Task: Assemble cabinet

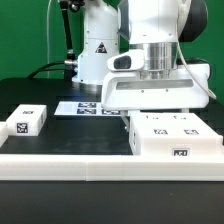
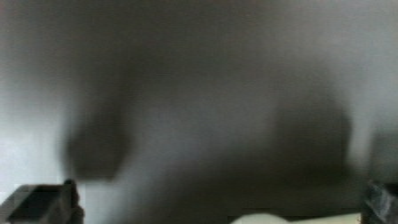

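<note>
Cabinet, a large white plastic box with tagged fronts [image 1: 175, 138], sits on the black tabletop [image 1: 75, 137] at the exterior view's right. The tool [image 2: 214, 205] is low behind it, spread wide. A small white tagged block [image 1: 25, 122] lies well apart, so assembly looks unfinished.

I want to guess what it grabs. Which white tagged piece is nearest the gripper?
The big cabinet on the exterior view's right, just in front of the gripper; the small block lies far off on that view's left.

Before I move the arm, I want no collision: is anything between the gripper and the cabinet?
Nothing visible does: the open gripper is low, just behind the cabinet; the wrist view is too blurred to add more.
</note>
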Motion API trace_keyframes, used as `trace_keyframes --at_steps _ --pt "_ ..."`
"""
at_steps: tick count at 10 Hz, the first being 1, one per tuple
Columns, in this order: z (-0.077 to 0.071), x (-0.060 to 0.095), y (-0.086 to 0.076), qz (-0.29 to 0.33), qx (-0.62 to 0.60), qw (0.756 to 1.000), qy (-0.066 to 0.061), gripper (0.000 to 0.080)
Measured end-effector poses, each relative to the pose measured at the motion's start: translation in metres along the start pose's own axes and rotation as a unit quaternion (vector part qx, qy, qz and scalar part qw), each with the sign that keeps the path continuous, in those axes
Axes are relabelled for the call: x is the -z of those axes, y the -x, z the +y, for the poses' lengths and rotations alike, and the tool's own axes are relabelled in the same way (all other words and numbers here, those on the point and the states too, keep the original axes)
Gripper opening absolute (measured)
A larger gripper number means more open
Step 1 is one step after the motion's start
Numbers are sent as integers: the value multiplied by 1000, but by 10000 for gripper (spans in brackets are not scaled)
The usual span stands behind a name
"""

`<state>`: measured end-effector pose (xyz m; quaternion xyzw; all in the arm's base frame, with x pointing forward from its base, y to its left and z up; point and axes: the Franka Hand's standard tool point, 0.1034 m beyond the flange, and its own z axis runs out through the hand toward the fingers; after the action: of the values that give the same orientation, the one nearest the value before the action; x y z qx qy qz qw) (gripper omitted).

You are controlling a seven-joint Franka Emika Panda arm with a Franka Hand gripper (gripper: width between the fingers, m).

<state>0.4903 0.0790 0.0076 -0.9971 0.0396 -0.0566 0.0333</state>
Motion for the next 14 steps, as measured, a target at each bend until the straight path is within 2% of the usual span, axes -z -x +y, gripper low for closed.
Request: trace_keyframes --at_steps 7,10,14 --pt "1 0 -3 1 4 1000 0 797" --pt "-12 -3 -11 2 13 1000 -3 797" --pt "-9 -4 -10 0 20 1000 -2 797"
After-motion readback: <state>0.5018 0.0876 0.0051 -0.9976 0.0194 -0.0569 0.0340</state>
